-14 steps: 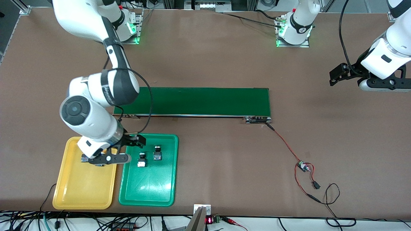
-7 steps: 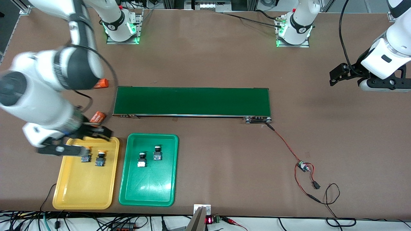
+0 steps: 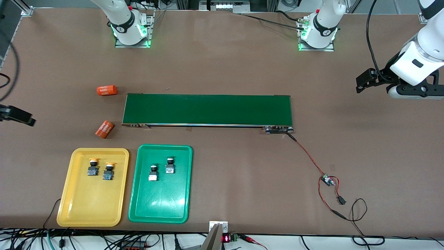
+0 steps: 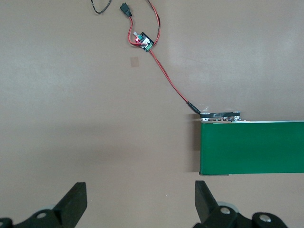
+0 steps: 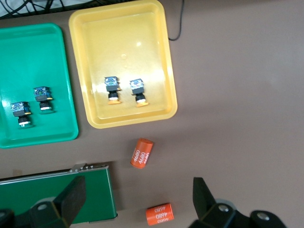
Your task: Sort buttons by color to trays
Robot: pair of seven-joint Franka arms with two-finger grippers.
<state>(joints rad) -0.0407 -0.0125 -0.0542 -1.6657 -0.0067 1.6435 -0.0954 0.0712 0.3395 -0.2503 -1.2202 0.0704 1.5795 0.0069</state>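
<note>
Right claw [image 5: 137, 199] withdrawn, orange-capped buttons [image 3: 100, 171] in yellow tray [image 3: 79, 208]

The right gripper [image 3: 15, 115] is mostly cut off at the front view's edge; the conveyor belt [image 4: 251, 147] runs out of the left wrist view.

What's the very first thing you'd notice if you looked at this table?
Two bright trays sit side by side at the edge nearest the front camera: the yellow tray holds two orange-capped buttons, and the green tray holds two green-capped buttons. Farther from the camera lies a long dark green belt, with two orange cylinders on the table by its end toward the right arm.
</note>
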